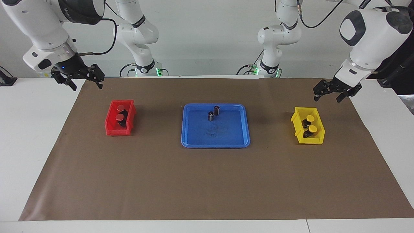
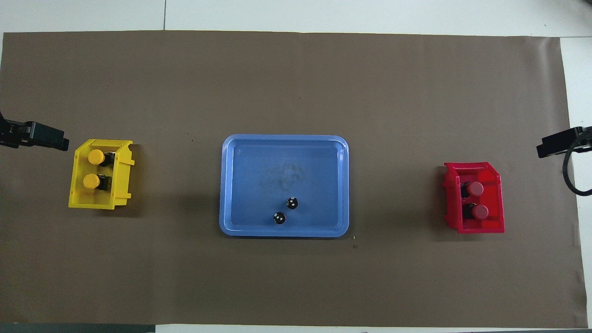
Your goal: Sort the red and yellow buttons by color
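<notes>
Domed yellow buttons (image 1: pixel 310 123) in glossy yellow bin (image 1: pixel 318 139), left hand (image 1: pixel 333 92) spread above; right hand (image 1: pixel 84 78) likewise spread.

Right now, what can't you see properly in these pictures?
- Yellow buttons: in both views their black bodies lie partly hidden by the yellow bin walls and their own caps.
- Red buttons: same, inside the red bin.
- Dark cylinders in the tray: markings too small to read in either view.
- Left end effector: overhead view's edge cuts it off.
- Right end effector: likewise cut off overhead.
</notes>
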Controlling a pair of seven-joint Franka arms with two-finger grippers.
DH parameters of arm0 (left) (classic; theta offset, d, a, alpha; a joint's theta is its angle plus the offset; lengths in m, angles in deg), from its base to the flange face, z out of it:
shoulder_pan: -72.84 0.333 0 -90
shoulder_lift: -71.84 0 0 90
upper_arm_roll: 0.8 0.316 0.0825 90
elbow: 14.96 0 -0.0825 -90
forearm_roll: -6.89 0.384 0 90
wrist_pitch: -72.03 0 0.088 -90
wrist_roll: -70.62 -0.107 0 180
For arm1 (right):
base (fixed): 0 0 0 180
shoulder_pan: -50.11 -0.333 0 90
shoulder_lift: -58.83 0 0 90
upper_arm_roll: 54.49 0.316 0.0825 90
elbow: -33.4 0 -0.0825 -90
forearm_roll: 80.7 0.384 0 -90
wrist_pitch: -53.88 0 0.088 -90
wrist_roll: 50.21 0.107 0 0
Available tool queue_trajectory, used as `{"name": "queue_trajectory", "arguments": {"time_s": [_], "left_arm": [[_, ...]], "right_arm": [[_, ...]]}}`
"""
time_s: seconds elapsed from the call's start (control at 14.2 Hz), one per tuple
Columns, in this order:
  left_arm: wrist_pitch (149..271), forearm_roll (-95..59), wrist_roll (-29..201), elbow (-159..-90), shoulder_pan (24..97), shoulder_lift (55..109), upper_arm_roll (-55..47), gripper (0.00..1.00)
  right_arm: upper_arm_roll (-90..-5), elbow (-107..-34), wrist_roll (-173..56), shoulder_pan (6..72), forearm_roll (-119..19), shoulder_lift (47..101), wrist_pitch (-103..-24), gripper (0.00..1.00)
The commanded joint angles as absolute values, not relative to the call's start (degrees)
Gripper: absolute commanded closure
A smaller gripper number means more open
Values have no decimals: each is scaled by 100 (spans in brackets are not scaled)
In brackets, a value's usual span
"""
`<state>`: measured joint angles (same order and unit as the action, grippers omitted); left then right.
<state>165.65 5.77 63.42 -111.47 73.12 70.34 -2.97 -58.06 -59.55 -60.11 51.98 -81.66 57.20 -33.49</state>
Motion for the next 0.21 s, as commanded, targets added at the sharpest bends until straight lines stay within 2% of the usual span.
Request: {"name": "queue_trajectory", "arguments": {"time_s": [0.0,0.14], "left_arm": [[16432,637,6315,-11085,7284,6938,-308,0],[16449,637,6341,-11103,7258,6929,-378,0]], "right_arm": [[-5818,-6056,-5944,5178,-8210,5664,-3330,0],[-5818,-6056,-5944,5178,-8210,5655,-3321,0]]}}
